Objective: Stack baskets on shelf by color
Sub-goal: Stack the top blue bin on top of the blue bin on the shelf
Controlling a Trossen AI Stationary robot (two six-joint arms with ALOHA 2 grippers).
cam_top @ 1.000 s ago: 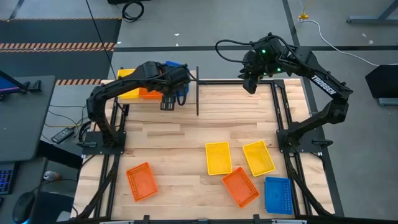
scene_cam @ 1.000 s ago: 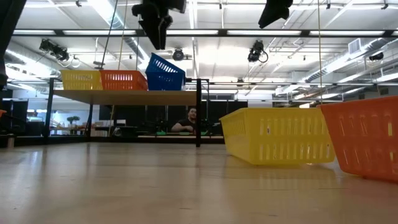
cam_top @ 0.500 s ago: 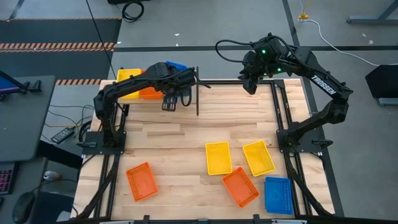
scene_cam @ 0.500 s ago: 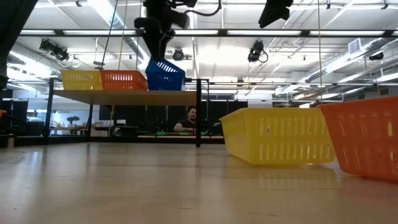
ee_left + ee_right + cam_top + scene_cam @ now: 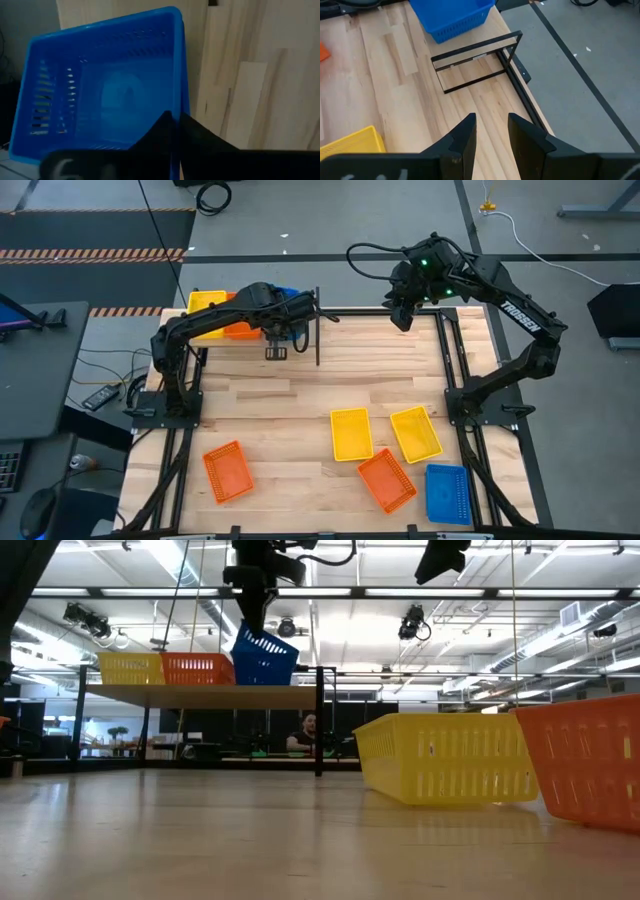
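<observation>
Looking down on your desk (image 5: pixel 300 395), you have the left arm bent at the elbow and stretched over the shelf (image 5: pixel 200 695) at the far left corner, while the right arm arches high over the far right corner and waits there. The shelf, a light plank on thin black legs, carries a yellow basket (image 5: pixel 130 668) at its left end, an orange basket (image 5: pixel 198 669) in the middle and a tilted blue basket (image 5: pixel 264 658) at the right end, its near side raised off the plank. Your left gripper (image 5: pixel 252 618) comes straight down onto that blue basket, and the left wrist view shows its jaws pinched together on the basket's rim. Your right gripper (image 5: pixel 490 131) hangs in the air with its jaws parted and nothing between them. On the near half of the desk lie two yellow baskets (image 5: pixel 351 434) side by side, a second orange basket (image 5: pixel 386 480) just in front of them, a second blue basket (image 5: pixel 447 492) at the right edge, and a third orange basket (image 5: pixel 228 472) well apart on the left. Beyond the desk, the low view shows a room with bright ceiling strip lights and a person (image 5: pixel 306 736) seated far back.
</observation>
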